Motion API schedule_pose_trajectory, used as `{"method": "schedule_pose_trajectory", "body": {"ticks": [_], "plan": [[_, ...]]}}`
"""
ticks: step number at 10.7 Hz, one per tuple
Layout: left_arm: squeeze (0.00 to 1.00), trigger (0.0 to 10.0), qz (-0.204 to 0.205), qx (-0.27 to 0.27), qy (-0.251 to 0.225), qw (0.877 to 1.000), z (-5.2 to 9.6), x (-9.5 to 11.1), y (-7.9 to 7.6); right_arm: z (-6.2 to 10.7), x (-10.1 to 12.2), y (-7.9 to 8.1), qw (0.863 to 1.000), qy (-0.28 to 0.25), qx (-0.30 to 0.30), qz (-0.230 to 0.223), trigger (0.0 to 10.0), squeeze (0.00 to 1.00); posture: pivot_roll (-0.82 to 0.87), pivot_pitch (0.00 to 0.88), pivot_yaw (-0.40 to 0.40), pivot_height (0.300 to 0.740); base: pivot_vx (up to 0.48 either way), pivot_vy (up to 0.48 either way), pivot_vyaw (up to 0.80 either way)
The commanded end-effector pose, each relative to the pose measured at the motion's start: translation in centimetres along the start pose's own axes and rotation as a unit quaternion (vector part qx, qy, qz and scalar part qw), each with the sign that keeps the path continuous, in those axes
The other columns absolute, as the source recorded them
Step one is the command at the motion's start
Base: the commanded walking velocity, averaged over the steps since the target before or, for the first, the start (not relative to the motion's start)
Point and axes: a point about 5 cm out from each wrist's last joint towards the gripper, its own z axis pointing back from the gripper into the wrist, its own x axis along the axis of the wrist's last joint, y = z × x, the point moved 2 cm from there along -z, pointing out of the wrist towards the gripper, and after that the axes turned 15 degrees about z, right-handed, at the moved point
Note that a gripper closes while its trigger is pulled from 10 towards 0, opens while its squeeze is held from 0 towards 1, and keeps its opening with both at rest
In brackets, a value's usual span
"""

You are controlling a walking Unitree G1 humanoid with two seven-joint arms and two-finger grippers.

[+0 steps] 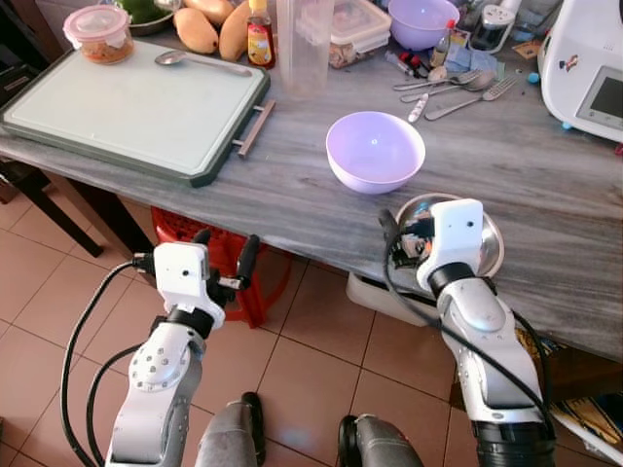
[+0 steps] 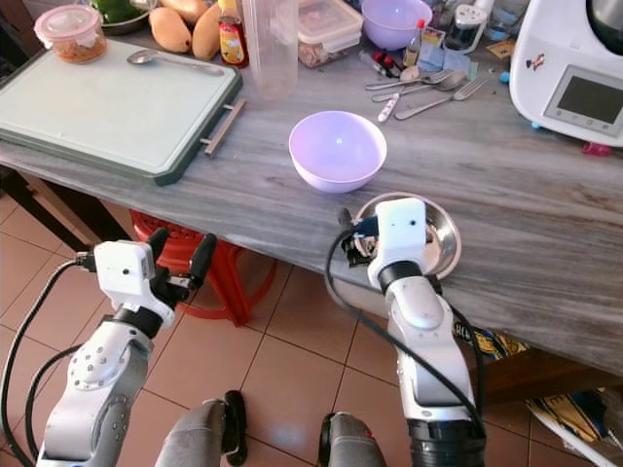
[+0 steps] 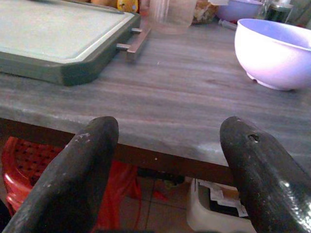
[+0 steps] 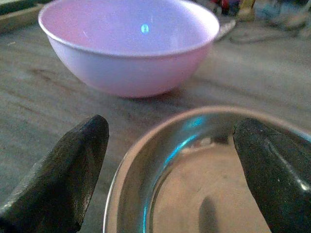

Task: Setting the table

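A light purple bowl [image 1: 375, 151] stands upright on the grey wooden table [image 1: 292, 185], near its front edge. Just to its right lies a shallow steel bowl [image 1: 494, 243]. My right gripper [image 4: 170, 167] is open and low over the near rim of that steel bowl [image 4: 204, 189], one finger [image 4: 63, 174] outside the rim and the other over the dish. My left gripper [image 1: 226, 251] is open and holds nothing, in front of and slightly below the table edge, left of the purple bowl [image 3: 277, 48].
A green tray [image 1: 127, 107] with a spoon [image 1: 195, 60] lies at the left. Loose cutlery [image 1: 458, 88], a second purple bowl [image 1: 423, 19], food containers and a clear jug [image 1: 304, 44] crowd the back. A white appliance [image 1: 589, 68] stands far right. A red stool [image 1: 263, 282] sits under the table.
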Motion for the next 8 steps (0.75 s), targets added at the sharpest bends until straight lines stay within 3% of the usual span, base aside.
{"method": "schedule_pose_trajectory", "body": {"ticks": [1,5,8], "plan": [[0.0,10.0,-0.004,-0.003,0.005,1.0,0.27,0.04,-0.06,0.03,-0.6,0.02,1.0,0.019,0.002,-0.014,10.0,0.0,-0.01,0.205,-0.006,0.74,0.0,0.0,0.0],[0.0,10.0,-0.007,-0.002,0.007,1.0,0.2,0.05,-0.05,-0.3,-0.94,0.9,0.995,0.042,0.03,-0.083,10.0,0.0,-0.01,0.208,-0.004,0.74,0.0,0.0,0.0],[0.0,10.0,-0.008,0.002,0.007,1.0,0.22,0.03,-0.06,-0.51,-0.64,0.84,0.994,0.037,0.04,-0.092,10.0,0.0,-0.01,0.209,-0.005,0.74,0.0,0.0,0.0]]}}
